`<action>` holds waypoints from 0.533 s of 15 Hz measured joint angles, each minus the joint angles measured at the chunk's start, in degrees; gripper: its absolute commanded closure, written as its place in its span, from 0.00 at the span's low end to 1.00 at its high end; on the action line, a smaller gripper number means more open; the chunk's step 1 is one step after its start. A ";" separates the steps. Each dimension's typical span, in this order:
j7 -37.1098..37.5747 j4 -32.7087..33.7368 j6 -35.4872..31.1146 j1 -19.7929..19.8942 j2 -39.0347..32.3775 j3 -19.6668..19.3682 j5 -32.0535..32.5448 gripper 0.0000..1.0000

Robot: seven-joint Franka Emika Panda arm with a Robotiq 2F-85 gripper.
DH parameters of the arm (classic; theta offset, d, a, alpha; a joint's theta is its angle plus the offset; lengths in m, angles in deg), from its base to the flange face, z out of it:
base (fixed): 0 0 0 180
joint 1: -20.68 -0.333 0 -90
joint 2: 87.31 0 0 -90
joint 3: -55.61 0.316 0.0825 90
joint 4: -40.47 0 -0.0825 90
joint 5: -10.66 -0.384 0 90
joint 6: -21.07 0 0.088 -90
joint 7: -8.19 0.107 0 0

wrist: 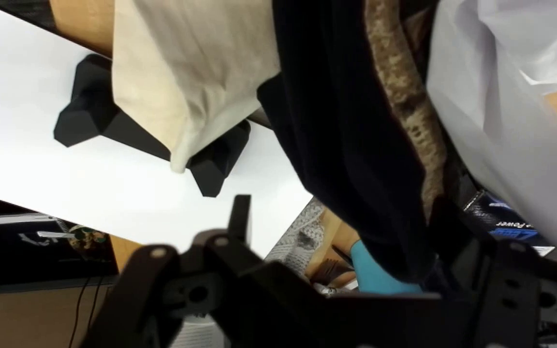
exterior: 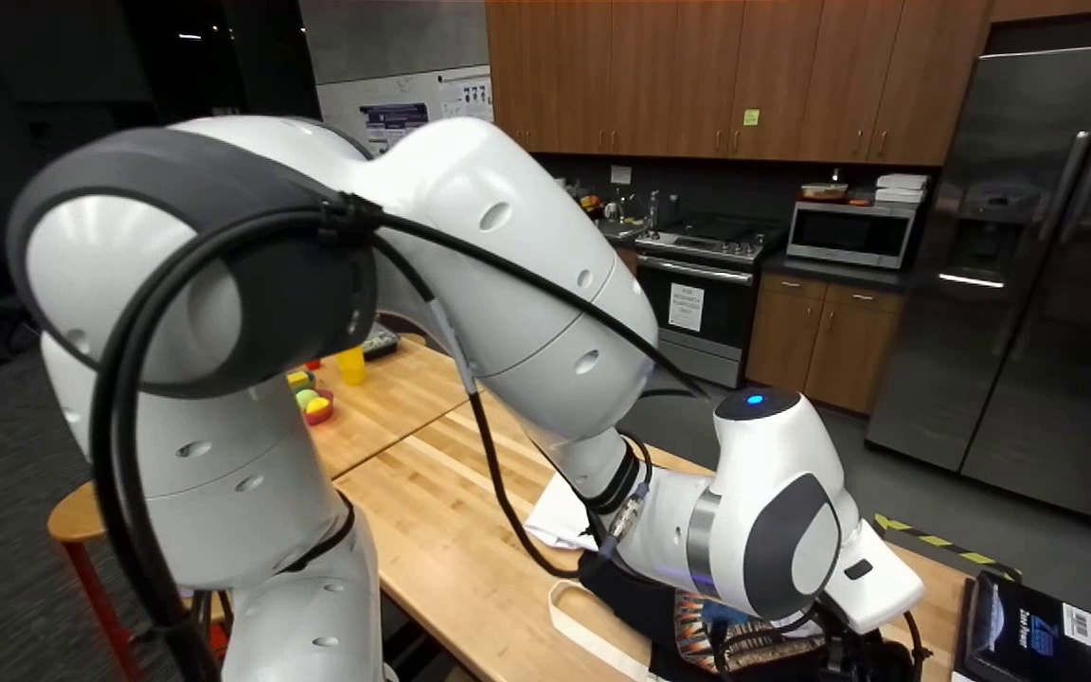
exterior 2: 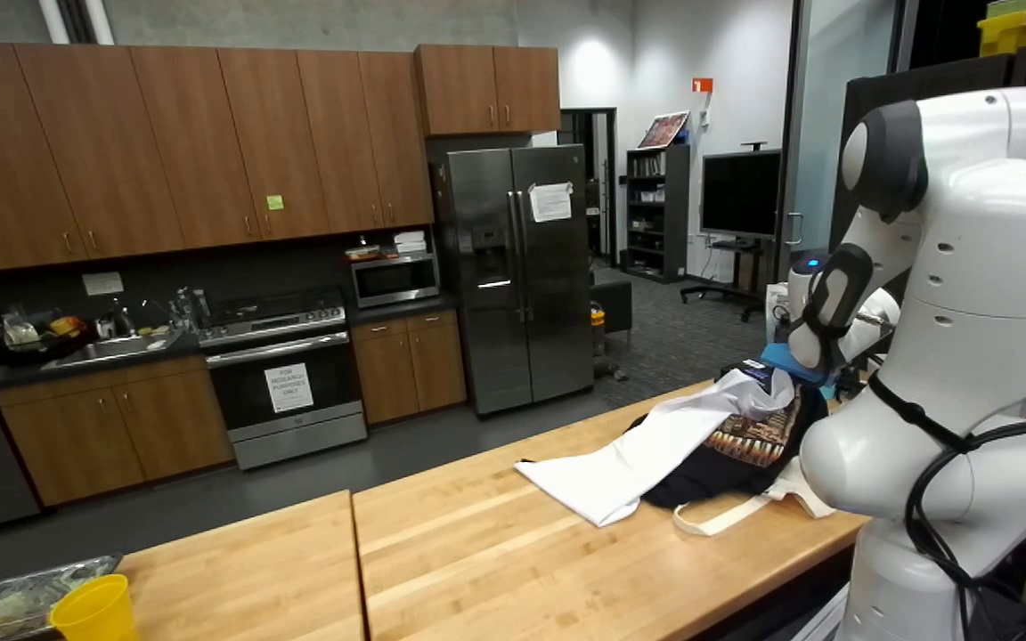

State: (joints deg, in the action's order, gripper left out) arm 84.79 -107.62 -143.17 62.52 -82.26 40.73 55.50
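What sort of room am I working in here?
Probably a lab or office kitchen: there's a double-door refrigerator, a microwave, and an oven whose sign reads "For research purposes only".

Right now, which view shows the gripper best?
The wrist view: the gripper fills its foreground, jaws apart, dark cloth showing between them. Both exterior views show only dark parts, cut off or partly hidden.

“FOR RESEARCH PURPOSES ONLY” on white sheet (exterior 2: 288,387) below top edge of oven door (exterior 2: 241,401), “Power” on black box (exterior: 1028,625) near edge of tabletop (exterior: 451,568)
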 measured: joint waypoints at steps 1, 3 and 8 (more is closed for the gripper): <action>0.02 0.60 -0.13 0.00 -0.89 0.06 0.08 0.48; 0.02 1.69 -0.30 -0.03 -2.19 0.23 0.08 0.62; -0.09 2.87 -0.75 -0.29 -3.57 0.41 -0.14 0.99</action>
State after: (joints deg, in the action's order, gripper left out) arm 84.71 -104.74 -143.93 62.23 -85.83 41.15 55.36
